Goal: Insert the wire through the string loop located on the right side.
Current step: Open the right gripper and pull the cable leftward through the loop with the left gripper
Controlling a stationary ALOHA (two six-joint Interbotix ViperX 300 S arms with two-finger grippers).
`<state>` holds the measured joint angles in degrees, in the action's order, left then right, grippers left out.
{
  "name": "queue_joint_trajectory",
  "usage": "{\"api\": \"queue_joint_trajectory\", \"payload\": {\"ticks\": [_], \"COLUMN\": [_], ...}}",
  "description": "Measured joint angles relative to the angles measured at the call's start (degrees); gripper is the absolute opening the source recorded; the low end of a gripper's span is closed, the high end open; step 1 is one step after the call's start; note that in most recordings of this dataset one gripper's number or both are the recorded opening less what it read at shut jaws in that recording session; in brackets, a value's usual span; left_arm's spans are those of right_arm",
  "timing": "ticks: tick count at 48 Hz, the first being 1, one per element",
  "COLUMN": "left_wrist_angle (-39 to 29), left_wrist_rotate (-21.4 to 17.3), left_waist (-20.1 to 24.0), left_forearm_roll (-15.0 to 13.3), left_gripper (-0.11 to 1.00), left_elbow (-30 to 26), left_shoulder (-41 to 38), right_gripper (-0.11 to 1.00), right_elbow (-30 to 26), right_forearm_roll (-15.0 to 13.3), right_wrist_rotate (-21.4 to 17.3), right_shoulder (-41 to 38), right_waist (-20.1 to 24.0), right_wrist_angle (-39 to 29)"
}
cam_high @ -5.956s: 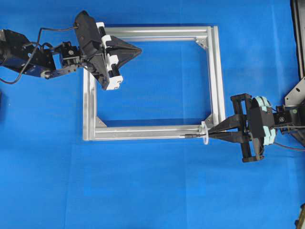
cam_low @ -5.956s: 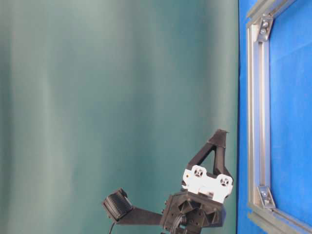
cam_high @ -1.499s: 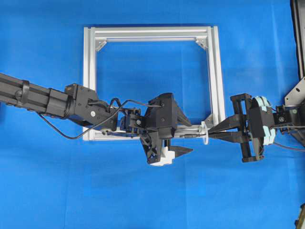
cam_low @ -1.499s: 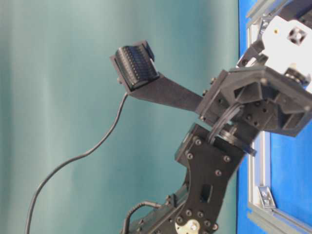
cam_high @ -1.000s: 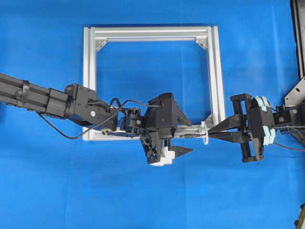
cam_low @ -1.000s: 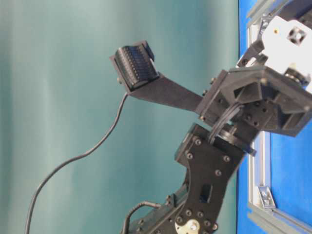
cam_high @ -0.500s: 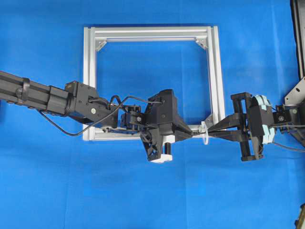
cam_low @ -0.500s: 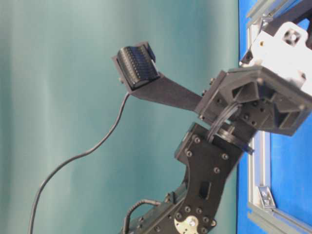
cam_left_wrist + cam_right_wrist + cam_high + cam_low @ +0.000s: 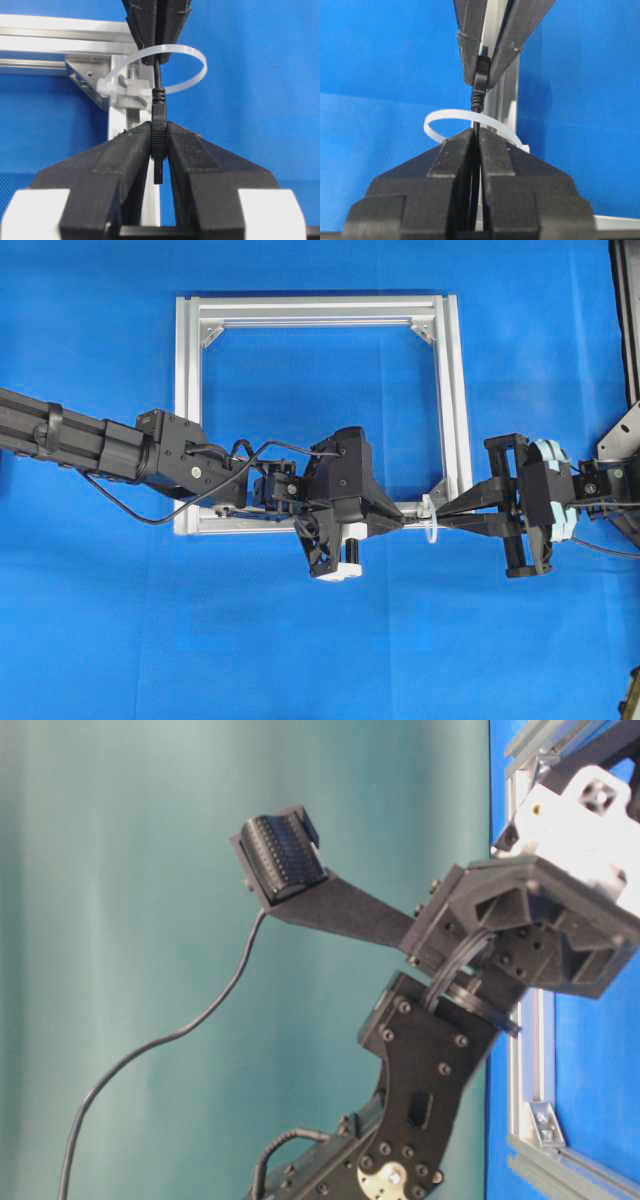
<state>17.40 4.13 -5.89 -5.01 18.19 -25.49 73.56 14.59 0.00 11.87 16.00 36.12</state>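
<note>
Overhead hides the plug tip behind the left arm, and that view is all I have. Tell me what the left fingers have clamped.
Observer: In the left wrist view, the left fingers pinch the wire by its black plug body.
Operator: Confirm which side of the loop it is on.
Observer: The wire runs through the white string loop, and the plug sits on the left fingers' side.
Operator: Report the right side.
Observer: The right fingers are shut on the wire just behind the loop.
</note>
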Motion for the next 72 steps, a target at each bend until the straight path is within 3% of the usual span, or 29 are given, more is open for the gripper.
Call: {"api": "queue_joint_trajectory", "payload": {"ticks": [6, 10, 19, 23, 41, 54, 72], "left_wrist_angle": [-0.18, -0.18, -0.26, -0.18, -0.26, 1.32, 8.44], "left_wrist_rotate": [0.0, 0.09, 0.18, 0.18, -0.53, 0.0, 1.67], "left_waist": [0.09, 0.26, 0.53, 0.53, 0.44, -0.53, -2.55], "left_forearm_roll": [0.0, 0.0, 0.09, 0.09, 0.0, 0.0, 0.0], "left_gripper": [0.09, 0.09, 0.09, 0.09, 0.09, 0.09, 0.09], "left_elbow": [0.0, 0.0, 0.0, 0.0, 1.85, 12.48, 32.7], "left_shoulder": [0.09, 0.0, 0.09, 0.0, 0.44, 9.67, 23.2], "right_gripper": [0.1, 0.29, 0.84, 0.97, 0.94, 0.94, 0.94], "right_elbow": [0.26, 0.53, 0.62, 0.62, 0.62, 0.62, 0.18], "right_forearm_roll": [0.0, 0.0, 0.0, 0.0, 0.0, -0.09, -0.09], "right_wrist_rotate": [0.0, 0.0, 0.18, 0.35, 0.35, 0.35, 0.53], "right_shoulder": [0.62, 1.14, 1.32, 1.23, 1.32, 1.23, 1.32], "right_waist": [-0.09, -0.09, -0.09, -0.09, -0.09, -0.18, -0.09], "right_wrist_angle": [-0.35, -0.53, -0.88, -1.14, -1.32, -1.41, -1.41]}}
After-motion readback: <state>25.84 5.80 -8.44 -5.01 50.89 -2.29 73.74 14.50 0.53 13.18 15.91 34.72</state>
